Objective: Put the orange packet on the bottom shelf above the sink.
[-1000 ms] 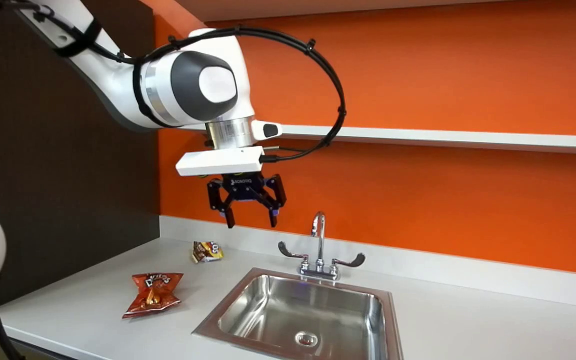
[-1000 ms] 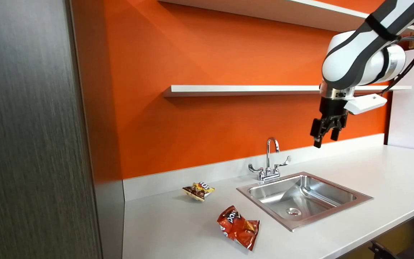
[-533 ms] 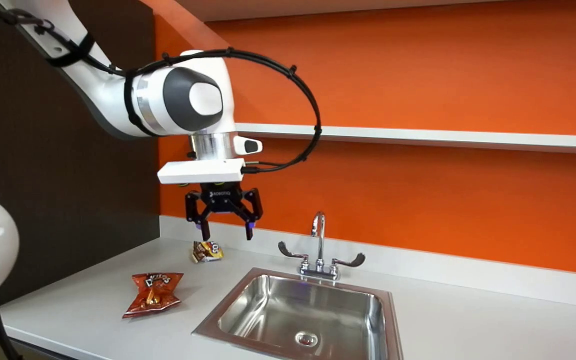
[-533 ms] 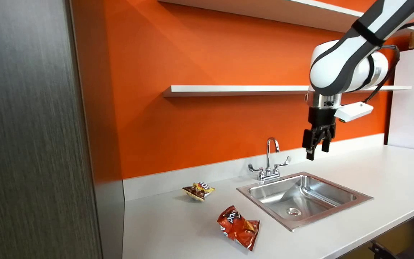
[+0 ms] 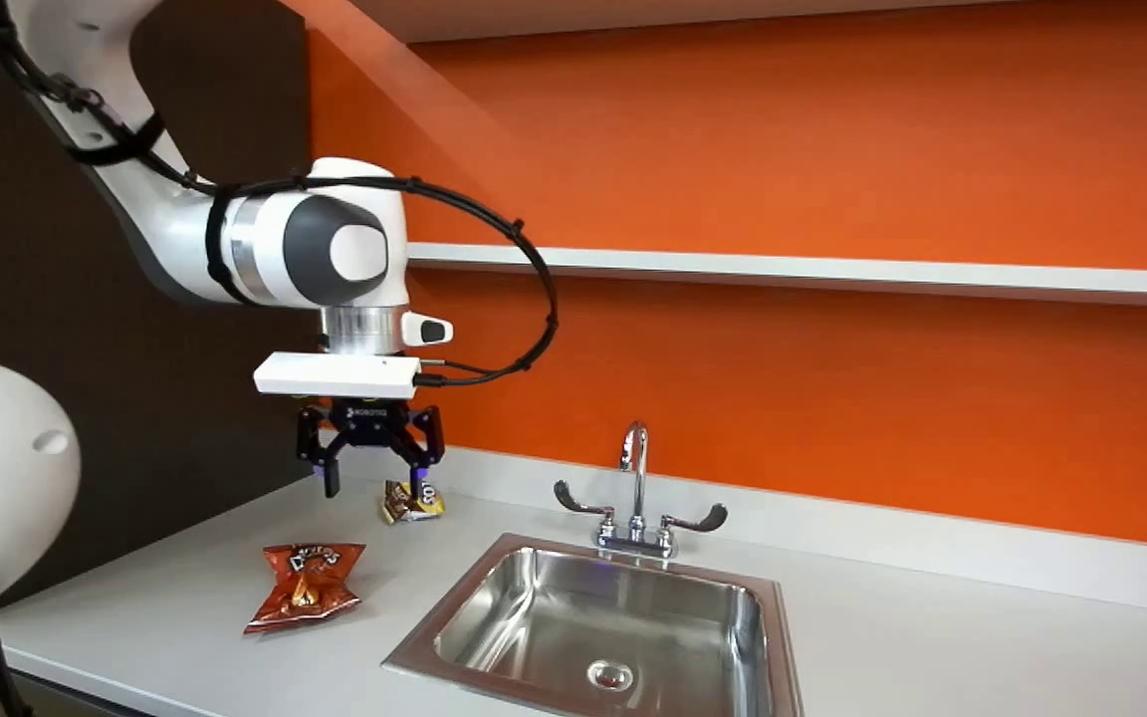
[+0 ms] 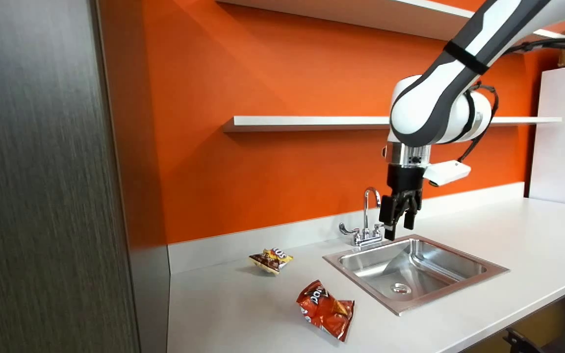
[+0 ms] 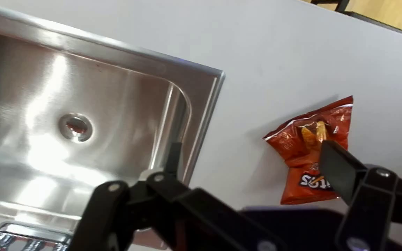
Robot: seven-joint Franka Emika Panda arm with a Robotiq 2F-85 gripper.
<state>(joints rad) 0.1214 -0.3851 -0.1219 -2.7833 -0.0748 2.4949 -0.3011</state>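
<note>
Holding fingers [image 7: 340,170] apart, pincer [image 5: 374,490] hovers above counter [image 5: 932,637]. One finger blocks part of orange packet [image 7: 302,162] in wrist view; packet lies on counter near sink [image 7: 201,101]. Sink and faucet [image 7: 31,233] cut off there. Arm [image 6: 420,113] hides some of bottom shelf [image 6: 312,120] in an exterior view.

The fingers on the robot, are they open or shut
Open: the fingers stand apart in all three views and hold nothing.

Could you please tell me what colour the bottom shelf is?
The bottom shelf is white, clearest in an exterior view.
</note>
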